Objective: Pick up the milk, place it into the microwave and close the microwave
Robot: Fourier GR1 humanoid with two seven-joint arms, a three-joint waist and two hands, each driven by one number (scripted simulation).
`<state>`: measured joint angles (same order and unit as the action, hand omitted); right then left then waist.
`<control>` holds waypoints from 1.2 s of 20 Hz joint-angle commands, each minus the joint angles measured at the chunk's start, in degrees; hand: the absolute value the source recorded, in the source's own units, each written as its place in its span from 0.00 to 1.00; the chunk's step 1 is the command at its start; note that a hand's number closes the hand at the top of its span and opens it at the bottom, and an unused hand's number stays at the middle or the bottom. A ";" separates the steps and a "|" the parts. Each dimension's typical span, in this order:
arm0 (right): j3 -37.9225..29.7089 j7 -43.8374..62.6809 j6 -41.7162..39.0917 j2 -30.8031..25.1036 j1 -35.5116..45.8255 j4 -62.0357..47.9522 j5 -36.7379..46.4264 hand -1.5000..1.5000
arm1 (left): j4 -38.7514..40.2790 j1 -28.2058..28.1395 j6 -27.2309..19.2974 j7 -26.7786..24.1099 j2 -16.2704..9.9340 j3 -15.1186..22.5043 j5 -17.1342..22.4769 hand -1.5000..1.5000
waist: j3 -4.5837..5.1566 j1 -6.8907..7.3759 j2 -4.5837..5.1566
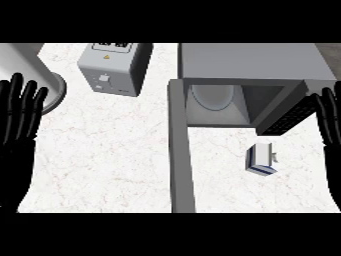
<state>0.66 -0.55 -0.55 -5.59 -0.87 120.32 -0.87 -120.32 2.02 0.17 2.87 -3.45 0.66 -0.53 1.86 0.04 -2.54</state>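
Observation:
A small white milk carton (261, 158) with a dark blue base stands on the counter in front of the microwave's opening. The grey microwave (247, 62) sits at the back right, its cavity showing a round white turntable (211, 96). Its door (180, 150) stands swung open, edge-on, reaching toward the view's lower edge left of the milk. My left hand (9, 130) rests open at the left edge, fingers up. My right hand (340, 130) rests open at the right edge, fingers up, to the right of the milk and apart from it.
A grey boxy appliance (115, 67) with a warning label stands at the back, left of the microwave. A round grey object (53, 92) shows at the far left behind my left hand. White marble counter (114, 160) lies between the door and my left hand.

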 commanded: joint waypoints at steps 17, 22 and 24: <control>8.16 3.13 -0.18 1.60 -9.22 8.18 6.85 0.00 | -4.42 -8.95 6.67 4.63 -4.76 -14.86 15.70 0.00 | -1.87 0.00 2.45; 10.27 4.83 2.03 2.40 -14.33 11.55 10.57 0.00 | -7.35 -11.98 10.18 6.51 -7.78 -21.39 23.92 0.00 | -1.86 -0.06 2.40; 9.75 5.22 4.43 4.88 -8.81 4.71 11.91 0.00 | -6.12 -9.78 8.50 6.91 -5.77 -17.48 19.42 0.00 | -1.87 0.00 2.53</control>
<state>10.44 2.83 1.76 -2.34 -11.67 127.17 9.26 -125.97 -10.14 9.39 6.83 -8.60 -16.78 18.65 0.01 0.11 -0.11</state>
